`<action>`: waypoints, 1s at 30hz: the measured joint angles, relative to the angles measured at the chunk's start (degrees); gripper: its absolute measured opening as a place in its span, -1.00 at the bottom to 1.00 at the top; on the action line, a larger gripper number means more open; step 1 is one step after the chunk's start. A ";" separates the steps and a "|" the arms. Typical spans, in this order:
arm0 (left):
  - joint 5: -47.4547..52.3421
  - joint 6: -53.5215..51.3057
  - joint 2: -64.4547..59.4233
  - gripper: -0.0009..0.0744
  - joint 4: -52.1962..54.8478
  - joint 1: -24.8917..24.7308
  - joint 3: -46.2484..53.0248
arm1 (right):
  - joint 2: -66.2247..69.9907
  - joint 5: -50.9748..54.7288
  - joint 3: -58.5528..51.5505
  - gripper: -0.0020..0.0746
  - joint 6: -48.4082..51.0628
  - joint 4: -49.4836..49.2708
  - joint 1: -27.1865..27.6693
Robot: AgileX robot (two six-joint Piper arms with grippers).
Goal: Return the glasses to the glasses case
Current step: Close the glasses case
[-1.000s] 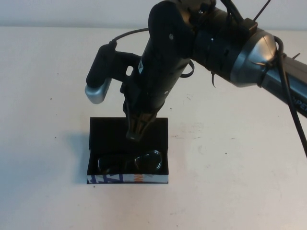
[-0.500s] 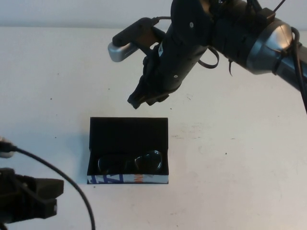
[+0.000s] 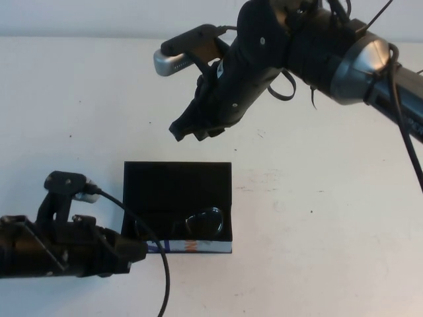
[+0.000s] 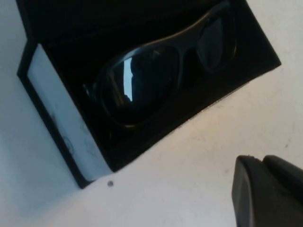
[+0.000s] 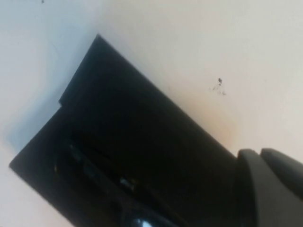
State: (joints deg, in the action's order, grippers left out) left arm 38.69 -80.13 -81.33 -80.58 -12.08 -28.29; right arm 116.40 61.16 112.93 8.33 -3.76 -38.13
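Glasses (image 3: 178, 224) lie inside open glasses case (image 3: 177, 178) on table (image 3: 317, 218) | right gripper (image 3: 192, 129) – pressed together, raised beyond case | left gripper (image 3: 135, 251) – pressed together, beside case's front-left corner

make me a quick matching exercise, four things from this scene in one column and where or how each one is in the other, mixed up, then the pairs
Column 1
1. glasses
2. glasses case
3. left gripper
4. right gripper

Column 2
A. raised above the table, beyond the lid's far edge
B. lying inside the black tray
C. low, by the printed front left corner
D. open, lid folded back flat

Pairs: 1-B, 2-D, 3-C, 4-A
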 joint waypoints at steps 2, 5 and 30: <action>-0.28 -3.91 -1.90 -0.98 -2.25 0.00 -0.23 | 0.87 -1.22 0.00 -0.98 -0.80 -0.50 0.47; -0.54 -7.23 -4.27 -0.98 -4.10 -0.10 -0.45 | 2.01 -2.28 0.81 -0.98 -1.03 -3.23 1.73; -11.86 -26.72 -12.11 -0.98 -17.89 -7.81 -0.45 | 19.00 1.49 18.03 -0.98 -1.03 -9.54 4.51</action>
State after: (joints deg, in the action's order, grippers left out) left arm 26.83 -106.85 -93.44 -98.47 -19.88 -28.73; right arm 135.39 62.65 130.96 7.30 -13.30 -33.62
